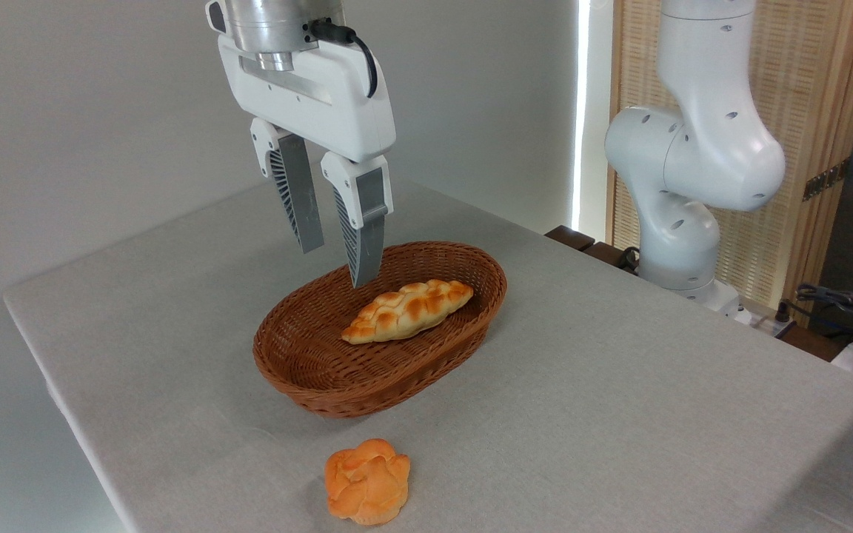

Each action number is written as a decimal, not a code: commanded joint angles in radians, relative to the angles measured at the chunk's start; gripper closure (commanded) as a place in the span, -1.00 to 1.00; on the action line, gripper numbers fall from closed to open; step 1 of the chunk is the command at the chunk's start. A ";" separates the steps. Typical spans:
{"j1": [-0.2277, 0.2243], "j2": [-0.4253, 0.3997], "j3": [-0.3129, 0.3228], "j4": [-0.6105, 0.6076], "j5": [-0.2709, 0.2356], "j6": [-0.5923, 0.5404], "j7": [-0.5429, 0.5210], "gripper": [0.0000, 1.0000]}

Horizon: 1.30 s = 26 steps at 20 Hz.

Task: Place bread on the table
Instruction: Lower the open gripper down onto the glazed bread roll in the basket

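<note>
The bread, a braided loaf with pointed ends and toasted brown patches, lies inside the brown wicker basket toward its right half. My gripper hangs open above the basket's back left rim, up and to the left of the loaf, with nothing between its fingers. The grey fingers point down and do not touch the bread. The table has a light grey cloth-like top.
A small round orange knotted bun sits on the table in front of the basket, near the front edge. The arm's white base stands at the table's right back side, with cables beyond it.
</note>
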 commanded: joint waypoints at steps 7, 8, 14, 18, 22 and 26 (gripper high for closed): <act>-0.002 -0.015 0.005 0.008 -0.003 -0.041 -0.002 -1.00; -0.002 -0.021 0.005 0.004 -0.003 -0.041 -0.002 -1.00; -0.008 -0.094 -0.009 -0.104 -0.005 -0.036 0.000 -1.00; -0.017 -0.168 -0.043 -0.230 -0.005 -0.031 0.000 -1.00; -0.025 -0.246 -0.099 -0.391 -0.006 0.027 0.020 -1.00; -0.027 -0.326 -0.170 -0.589 -0.077 0.160 0.018 -1.00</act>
